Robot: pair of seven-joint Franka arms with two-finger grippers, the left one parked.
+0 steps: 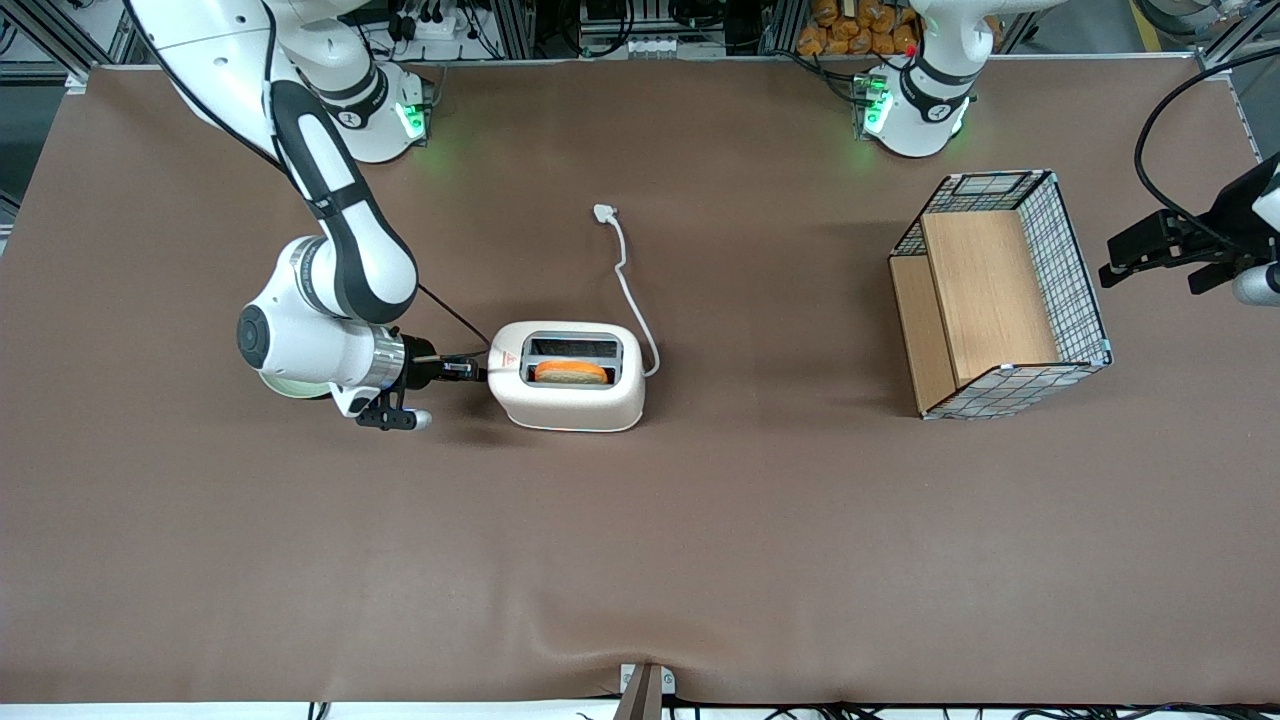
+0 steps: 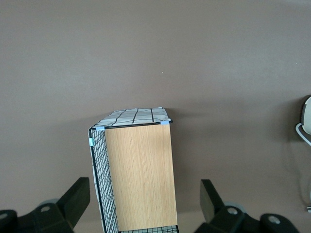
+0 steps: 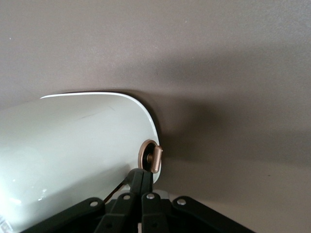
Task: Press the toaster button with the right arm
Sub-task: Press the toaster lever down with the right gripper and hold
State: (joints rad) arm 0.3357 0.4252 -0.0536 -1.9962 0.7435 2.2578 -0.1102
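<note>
We are bringing the tool, fingers pressed together and holding nothing, against the toaster at its button end; the light plastic body may slide on the worktop, so we judge a gentle push best.

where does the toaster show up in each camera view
Front view: the toaster sits mid-table, the gripper at its narrow end.
Right wrist view: its white side fills much of the frame, the toaster button sticking out by the shut fingertips.
Left wrist view: only a white sliver at the frame edge.
Shared landmark: the brown tablecloth.
</note>
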